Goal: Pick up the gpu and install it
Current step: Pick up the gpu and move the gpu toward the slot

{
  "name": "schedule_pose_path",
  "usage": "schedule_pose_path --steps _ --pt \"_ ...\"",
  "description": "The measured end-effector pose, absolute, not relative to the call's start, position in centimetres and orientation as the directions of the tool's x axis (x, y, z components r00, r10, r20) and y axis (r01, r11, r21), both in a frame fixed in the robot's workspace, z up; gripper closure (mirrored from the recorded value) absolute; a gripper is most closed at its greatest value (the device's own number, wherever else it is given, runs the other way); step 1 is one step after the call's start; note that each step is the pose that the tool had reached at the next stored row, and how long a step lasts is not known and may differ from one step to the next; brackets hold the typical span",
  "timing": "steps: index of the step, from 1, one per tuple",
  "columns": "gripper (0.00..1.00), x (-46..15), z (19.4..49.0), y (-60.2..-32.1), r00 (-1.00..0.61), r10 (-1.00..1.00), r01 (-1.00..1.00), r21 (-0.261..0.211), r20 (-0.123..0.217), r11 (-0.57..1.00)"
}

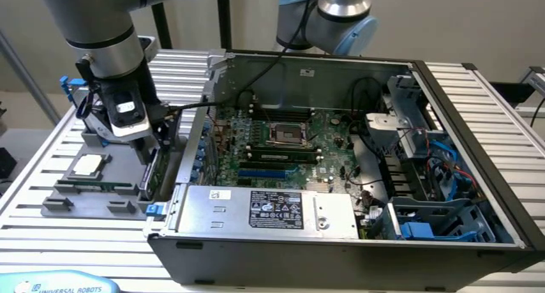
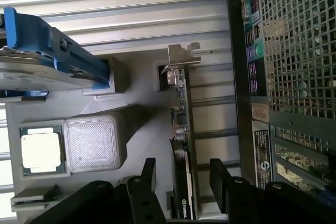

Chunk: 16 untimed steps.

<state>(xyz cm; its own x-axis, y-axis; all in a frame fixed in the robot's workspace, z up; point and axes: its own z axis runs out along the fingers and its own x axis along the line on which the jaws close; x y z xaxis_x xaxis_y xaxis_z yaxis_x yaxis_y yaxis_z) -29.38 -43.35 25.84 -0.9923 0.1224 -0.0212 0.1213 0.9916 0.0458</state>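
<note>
Claw: the gripper (image 2: 182, 176) sits low just outside the computer case (image 2: 294, 51), and it's spread wide with nothing clamped. There's one finger (image 2: 149, 171) on each side of the card, with a clear gap on both sides.
Card: the gpu (image 2: 181, 109) stands on its long edge in a slot of the grey holder tray (image 2: 144, 135), right beside the case wall. Its silver bracket (image 2: 181, 56) is at the end away from the claw.
Exterior check: same story here, with the gripper (image 1: 149, 149) over the gpu (image 1: 152, 175), just outside the case (image 1: 341, 242).
Doing it well: by my read, centre first, because the gap looks wider on the side away from the case. Then close evenly on the two flat faces.
Watch for: a lopsided squeeze could tip the card in its slot.
Neighbours: the CPU (image 2: 41, 150) and the blue-framed hard drive (image 2: 47, 56) lie on the tray farther from the case, well out of the claw's way.
</note>
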Motion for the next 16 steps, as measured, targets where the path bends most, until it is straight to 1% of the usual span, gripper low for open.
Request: schedule_pose_path --steps 11,16 --pt "0.46 -29.4 23.8 -43.4 -0.992 0.123 0.122 0.046 -0.021 0.991" --pt "0.46 -29.4 23.7 -43.4 -0.992 0.123 0.122 0.045 -0.021 0.991"
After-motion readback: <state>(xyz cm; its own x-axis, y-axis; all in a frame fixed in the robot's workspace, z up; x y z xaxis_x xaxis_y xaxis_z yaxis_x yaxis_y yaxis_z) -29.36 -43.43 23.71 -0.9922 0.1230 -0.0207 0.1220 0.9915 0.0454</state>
